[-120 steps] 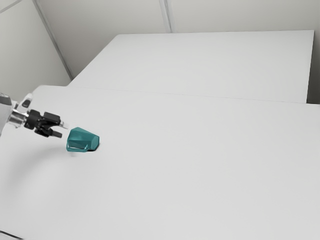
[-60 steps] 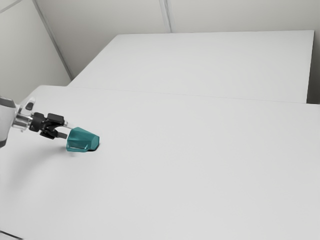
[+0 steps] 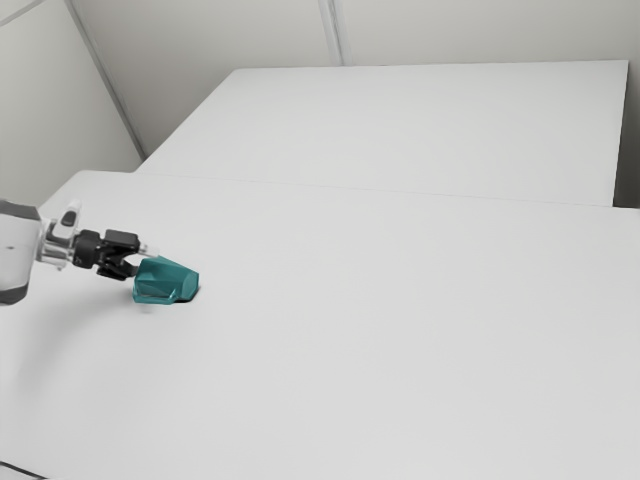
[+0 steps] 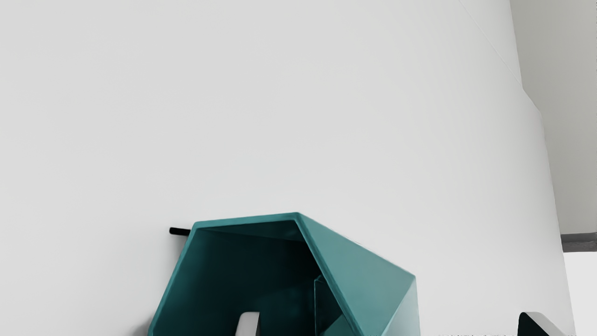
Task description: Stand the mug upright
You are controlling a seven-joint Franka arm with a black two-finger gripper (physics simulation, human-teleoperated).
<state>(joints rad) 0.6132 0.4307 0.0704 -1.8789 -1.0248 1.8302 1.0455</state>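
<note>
While the teal faceted mug [image 3: 165,280] lies on its side on the white surface [image 3: 380,330], the black two-finger gripper [image 3: 143,262] is right at its open end; the mug's mouth faces the gripper and the exterior view's left, and its narrower, closed base [image 3: 187,287] points toward the exterior view's right; the mug sits in the exterior view's left part, well apart from the surface's far edge.

The gripper is spread wide, with nothing pinched between its two fingers; in the wrist view, one pale fingertip [image 4: 248,325] overlaps the dark hollow of the mug, inside the outline of its angular rim [image 4: 247,218], and the other is out past the mug's outer wall, with a stretch of surface showing between; whether either finger touches the mug, I cannot tell.

A short black piece [image 4: 179,231] juts out from behind the rim in the wrist view; what it is, I cannot tell.

The white arm [image 3: 15,255] comes in from the exterior view's left, and a soft shadow falls on the surface below it; a thin black cable [image 3: 22,471] crosses the near left corner of the exterior view.
</note>
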